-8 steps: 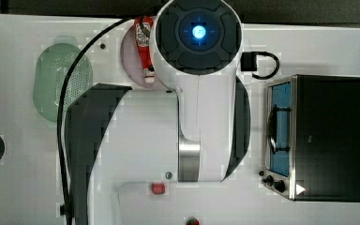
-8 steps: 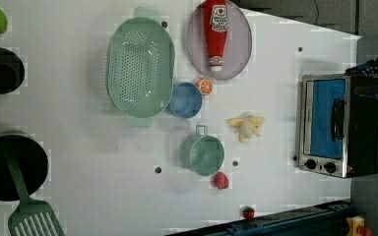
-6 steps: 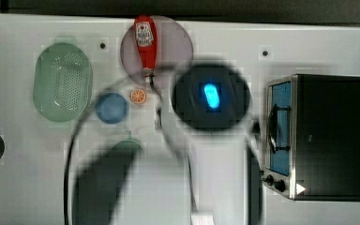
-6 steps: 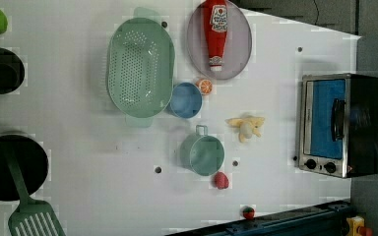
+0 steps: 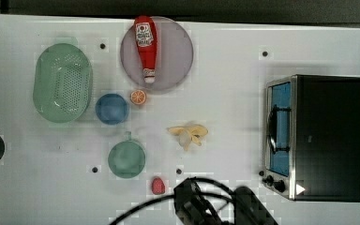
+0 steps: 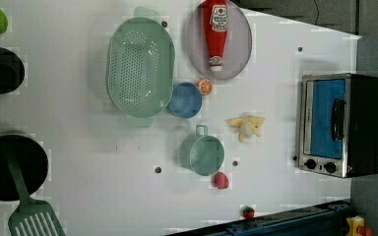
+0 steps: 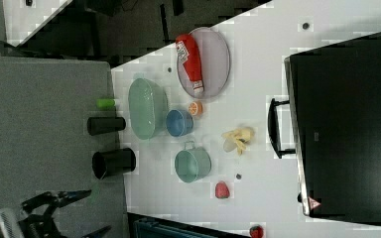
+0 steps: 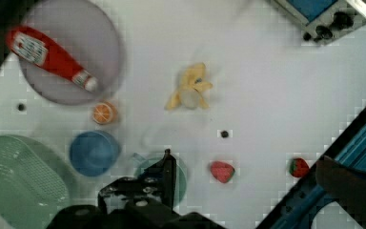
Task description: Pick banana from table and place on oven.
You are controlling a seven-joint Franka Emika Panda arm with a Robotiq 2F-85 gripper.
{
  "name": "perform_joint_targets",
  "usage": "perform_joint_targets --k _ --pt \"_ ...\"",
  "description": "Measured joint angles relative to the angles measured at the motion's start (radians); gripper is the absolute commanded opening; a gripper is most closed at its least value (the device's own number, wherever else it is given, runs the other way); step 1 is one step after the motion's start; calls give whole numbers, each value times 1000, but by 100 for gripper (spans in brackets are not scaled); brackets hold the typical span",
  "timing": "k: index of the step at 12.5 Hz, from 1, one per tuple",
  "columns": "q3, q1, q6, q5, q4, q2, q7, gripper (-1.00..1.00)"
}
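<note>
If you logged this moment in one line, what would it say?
stage: before pickup | banana: on table, untouched | oven: top bare, door shut | tool: above bare table, holding nothing

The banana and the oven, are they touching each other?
Apart. In the top view, the banana lies on the table, with a wide strip of bare white tabletop between it and the oven.

A ketchup bottle (image 5: 145,47) lies on a grey plate (image 5: 173,56), near a green colander (image 5: 62,83) and blue bowl (image 5: 112,108).
</note>
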Motion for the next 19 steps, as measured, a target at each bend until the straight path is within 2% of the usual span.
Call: perform_joint_targets --k 2,4,10,13,15,19 --pt "-5 10 37 10 21 41 1 100" --pt "23 9 138 18 0 151 4 100" --pt "19 13 475 -14 -240 511 5 100" --pt "7 14 629 0 -295 602 6 100" --pt "15 19 806 14 -311 662 6 100" --pt "-4 32 953 0 -367 793 6 100"
